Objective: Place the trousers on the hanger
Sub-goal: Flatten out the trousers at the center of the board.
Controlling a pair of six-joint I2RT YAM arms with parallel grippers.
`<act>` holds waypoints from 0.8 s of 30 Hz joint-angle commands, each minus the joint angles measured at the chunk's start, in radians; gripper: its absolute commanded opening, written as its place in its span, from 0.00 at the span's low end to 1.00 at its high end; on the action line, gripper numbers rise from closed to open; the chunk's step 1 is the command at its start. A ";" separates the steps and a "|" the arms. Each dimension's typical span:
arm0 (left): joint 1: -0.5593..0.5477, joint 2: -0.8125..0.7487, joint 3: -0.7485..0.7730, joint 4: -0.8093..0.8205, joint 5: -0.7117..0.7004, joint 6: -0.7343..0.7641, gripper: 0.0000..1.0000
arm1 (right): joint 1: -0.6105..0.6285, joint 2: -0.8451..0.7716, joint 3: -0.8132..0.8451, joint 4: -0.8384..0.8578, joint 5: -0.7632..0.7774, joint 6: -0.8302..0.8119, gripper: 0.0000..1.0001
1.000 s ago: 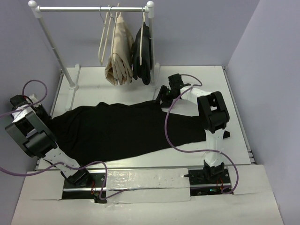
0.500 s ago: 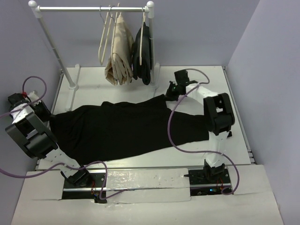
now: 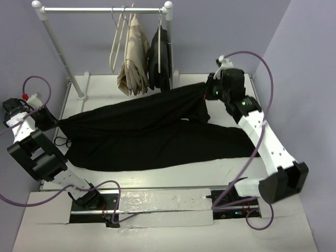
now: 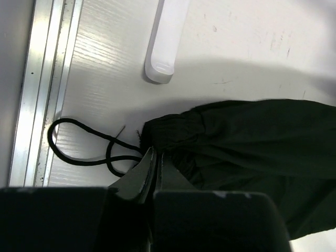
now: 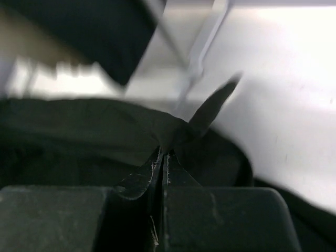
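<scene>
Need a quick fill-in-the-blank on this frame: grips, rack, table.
1. The left gripper and right gripper are both ___ on the trousers.
2. In the top view, the bare hanger hangs on the rail to the ___ of the beige trousers.
3. By the left gripper, the drawstring lies looped on the ___.
Missing words: shut; left; table.
</scene>
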 commanded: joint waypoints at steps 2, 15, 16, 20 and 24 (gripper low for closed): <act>0.000 -0.059 0.010 -0.014 0.036 0.040 0.00 | 0.138 -0.157 -0.198 -0.131 0.016 -0.138 0.01; -0.018 -0.044 0.003 -0.011 0.021 0.045 0.00 | 0.397 -0.177 -0.409 -0.270 -0.054 -0.005 0.70; -0.022 -0.047 0.005 -0.011 0.018 0.046 0.00 | 0.361 -0.173 -0.380 -0.265 -0.054 0.006 0.89; -0.032 -0.059 -0.012 -0.006 0.018 0.054 0.00 | 0.151 -0.083 -0.217 -0.260 -0.038 0.176 0.84; -0.036 -0.072 -0.043 0.011 0.013 0.051 0.00 | 0.137 0.068 -0.096 -0.288 0.203 0.251 0.56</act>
